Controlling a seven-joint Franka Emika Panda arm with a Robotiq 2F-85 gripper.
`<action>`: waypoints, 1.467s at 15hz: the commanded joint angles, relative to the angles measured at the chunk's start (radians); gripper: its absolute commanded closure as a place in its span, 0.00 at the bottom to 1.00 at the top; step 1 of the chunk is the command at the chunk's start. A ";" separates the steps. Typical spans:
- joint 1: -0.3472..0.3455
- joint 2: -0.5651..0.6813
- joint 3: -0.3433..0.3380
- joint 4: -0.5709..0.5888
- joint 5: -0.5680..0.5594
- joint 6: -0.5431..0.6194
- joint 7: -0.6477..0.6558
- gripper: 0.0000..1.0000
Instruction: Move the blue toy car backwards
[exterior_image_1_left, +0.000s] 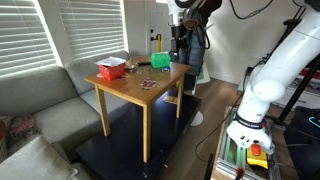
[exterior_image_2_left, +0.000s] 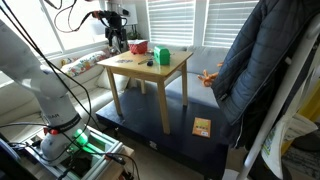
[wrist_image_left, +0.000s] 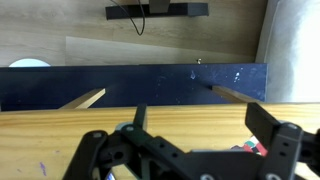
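Note:
In the wrist view a small patch of blue (wrist_image_left: 125, 128) shows just behind my gripper's body; it may be the blue toy car, and most of it is hidden. My gripper (wrist_image_left: 205, 120) is open, with bare wooden tabletop (wrist_image_left: 190, 100) between its fingers. In both exterior views the gripper (exterior_image_1_left: 180, 47) (exterior_image_2_left: 118, 40) hangs over one end of the small wooden table (exterior_image_1_left: 120, 90) (exterior_image_2_left: 170, 72). I cannot pick out the car for sure in either exterior view.
A red box (exterior_image_1_left: 110, 69) (exterior_image_2_left: 138, 47), a green object (exterior_image_1_left: 160, 60) (exterior_image_2_left: 160, 57) and a small item (exterior_image_1_left: 148, 83) stand on the table. A red, white and green object (wrist_image_left: 255, 148) lies by my right finger. A sofa (exterior_image_1_left: 40, 100) stands beside the table.

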 joint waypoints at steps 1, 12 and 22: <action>-0.019 -0.033 -0.029 -0.073 -0.038 0.116 -0.086 0.00; -0.034 0.066 -0.063 -0.094 -0.107 0.382 -0.167 0.00; -0.038 0.132 -0.104 -0.059 -0.075 0.416 -0.288 0.00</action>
